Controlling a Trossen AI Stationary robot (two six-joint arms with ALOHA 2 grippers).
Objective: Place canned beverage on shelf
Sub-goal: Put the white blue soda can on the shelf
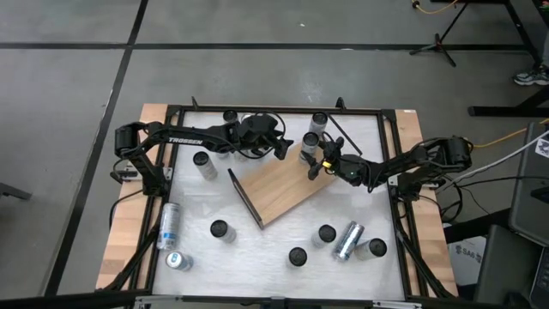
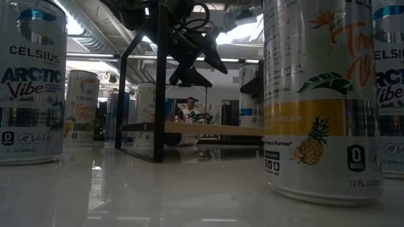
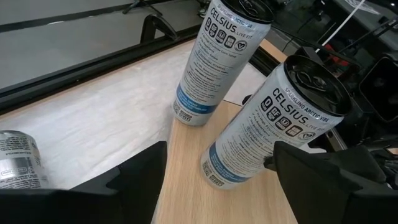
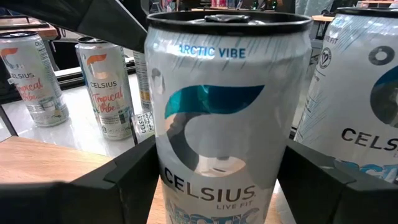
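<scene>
Risk is tipping: right pincer (image 1: 319, 166) holds the Arctic Vibe can (image 1: 310, 143) at the shelf (image 1: 283, 189) edge, and the open left pincer (image 1: 280, 148) hovers close.

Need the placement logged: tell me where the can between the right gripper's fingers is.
In the high view the Arctic Vibe can stands on the shelf's far right corner, between the right gripper's fingers, beside another can also on the board.

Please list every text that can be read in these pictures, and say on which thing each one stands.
"CELSIUS ARCTIC Vibe": left can.
"12 FL OZ": pineapple can.
"ARCTIC VIBE", "CELSIUS LIVE FIT": can between the right end effector's fingers.
"CELSIUS Tropical Vibe": farther can.
"TROSSEN": left arm.
Fine print on the cans: too small.
</scene>
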